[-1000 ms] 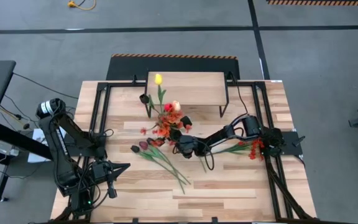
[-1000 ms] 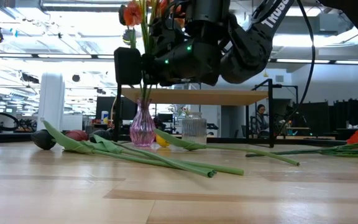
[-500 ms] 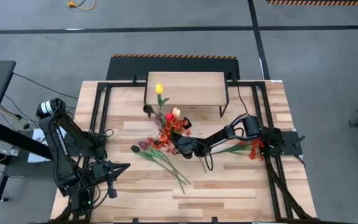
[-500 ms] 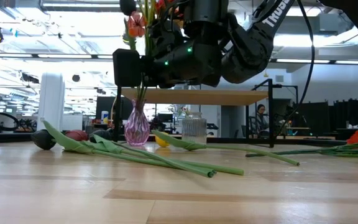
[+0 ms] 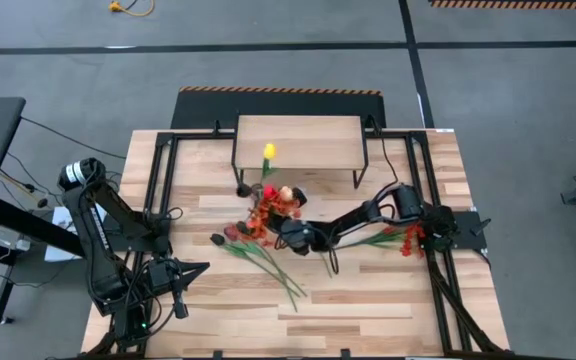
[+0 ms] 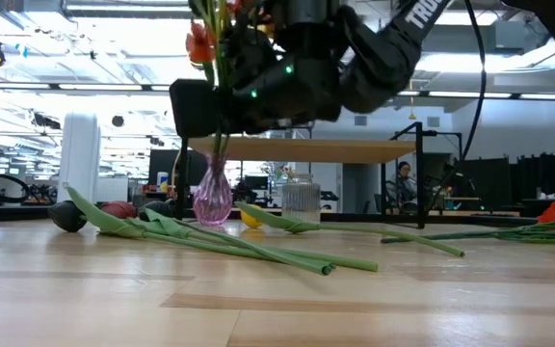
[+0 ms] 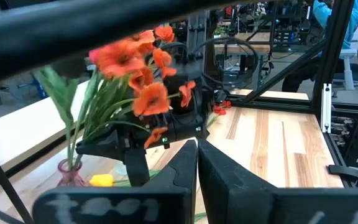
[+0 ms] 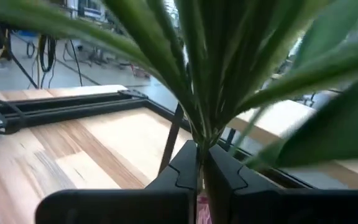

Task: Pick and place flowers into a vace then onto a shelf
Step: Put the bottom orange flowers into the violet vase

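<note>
The bench (image 5: 368, 310) is carrying everything, with the shelf (image 5: 298, 142) standing at its 12 o'clock edge, long axis running 9 to 3. The right arm is reaching in from 3 o'clock toward the middle; the right gripper (image 5: 286, 232) is sitting just in front of the shelf, its jaws closed tight on the gathered stems of the bouquet — green stalks are squeezed between the fingers in the right wrist view. That bouquet (image 5: 271, 200) is standing in a pink glass vase (image 6: 212, 200), stems roughly upright and leaning a little toward 12, the yellow tulip head (image 5: 269, 151) reaching over the shelf's front edge. In the low view the vase appears lifted just clear of the boards, though I cannot tell for sure. Loose tulips (image 5: 263, 258) are lying flat at centre, stems pointing toward 5, heads toward 10. An orange-red spray (image 5: 408, 238) is lying at 3. The left gripper (image 5: 176, 296) is waiting at 7 o'clock — jaws shut, holding nothing.
</note>
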{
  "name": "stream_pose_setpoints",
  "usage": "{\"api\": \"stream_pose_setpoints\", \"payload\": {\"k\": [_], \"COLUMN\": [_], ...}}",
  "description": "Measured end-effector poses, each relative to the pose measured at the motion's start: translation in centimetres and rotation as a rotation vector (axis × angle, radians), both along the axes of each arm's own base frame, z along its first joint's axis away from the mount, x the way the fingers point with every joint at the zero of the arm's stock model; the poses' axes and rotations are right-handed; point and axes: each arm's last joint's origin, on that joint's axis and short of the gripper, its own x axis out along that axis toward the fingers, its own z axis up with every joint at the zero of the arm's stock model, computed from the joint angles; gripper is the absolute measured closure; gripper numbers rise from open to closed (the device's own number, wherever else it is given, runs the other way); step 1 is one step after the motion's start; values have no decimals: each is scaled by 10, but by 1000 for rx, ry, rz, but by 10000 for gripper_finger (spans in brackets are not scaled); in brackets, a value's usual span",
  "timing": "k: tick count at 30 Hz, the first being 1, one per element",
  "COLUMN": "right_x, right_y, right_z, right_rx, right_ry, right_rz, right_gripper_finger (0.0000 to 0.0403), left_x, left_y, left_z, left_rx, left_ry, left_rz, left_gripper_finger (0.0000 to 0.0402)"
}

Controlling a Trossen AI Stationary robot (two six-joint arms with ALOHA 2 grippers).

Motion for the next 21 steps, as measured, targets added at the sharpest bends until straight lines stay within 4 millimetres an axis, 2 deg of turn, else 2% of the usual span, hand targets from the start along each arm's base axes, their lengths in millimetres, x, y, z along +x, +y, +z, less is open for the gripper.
{"api": "stream_pose_setpoints", "payload": {"k": [5, 15, 21], "right_x": [6, 21, 27], "right_y": [-4, -21, -31], "right_z": [14, 17, 24], "right_rx": [26, 145, 161], "right_ry": [-4, 90, 139], "right_rz": [42, 109, 125], "right_gripper_finger": [401, 402, 402], "left_x": [0, 0, 0], "left_y": [0, 0, 0], "left_z": [0, -1, -1], "left_rx": [-1, -11, -13], "left_ry": [2, 22, 22], "left_rz": [0, -7, -7], "left_gripper_finger": [401, 401, 401]}}
